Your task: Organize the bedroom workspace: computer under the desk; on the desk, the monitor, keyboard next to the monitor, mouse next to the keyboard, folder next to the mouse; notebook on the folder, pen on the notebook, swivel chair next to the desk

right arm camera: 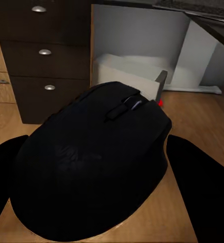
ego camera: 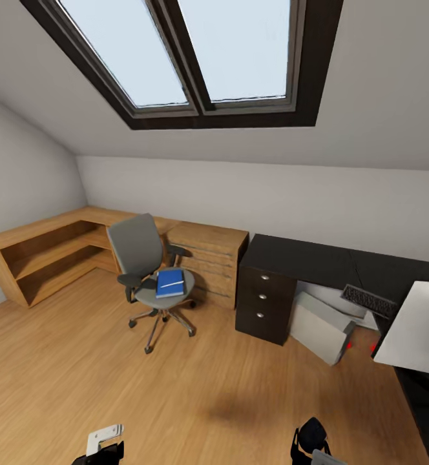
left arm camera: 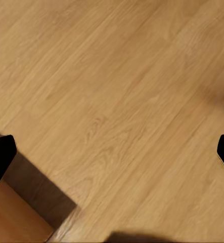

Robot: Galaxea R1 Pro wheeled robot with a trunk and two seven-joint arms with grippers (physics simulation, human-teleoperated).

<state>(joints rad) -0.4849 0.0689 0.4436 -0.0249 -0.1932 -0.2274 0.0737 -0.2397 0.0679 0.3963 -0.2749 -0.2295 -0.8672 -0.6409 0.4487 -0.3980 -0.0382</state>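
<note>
The long glossy black table [ego camera: 305, 258] with white legs and three round-knobbed black drawers stands against the white wall under a sloping ceiling with a dark-framed skylight [ego camera: 195, 51]. Beside its drawer end stands a light wooden dresser [ego camera: 208, 258], joined to low wooden shelving [ego camera: 46, 252] running into the corner. In the opening beneath the table, next to the drawers, lies the plain light-grey box-shaped computer tower [ego camera: 321, 326], tilted, a small red mark on its face. A slim grey keyboard with dark keys [ego camera: 368, 300] sits at an angle just beyond the tower, on the table's edge. The grey upholstered swivel chair [ego camera: 146, 271] on its chrome star base stands on the wooden floor [left arm camera: 117, 101], near the dresser and apart from the table; a blue folder [ego camera: 170, 283] lies on its seat.

The right hand [right arm camera: 96, 187] is clamped on the small dark rounded mouse [right arm camera: 94, 167], which points toward the tower. The left hand [left arm camera: 112, 152] hangs over bare floor with its fingers [left arm camera: 0, 157] spread wide.
</note>
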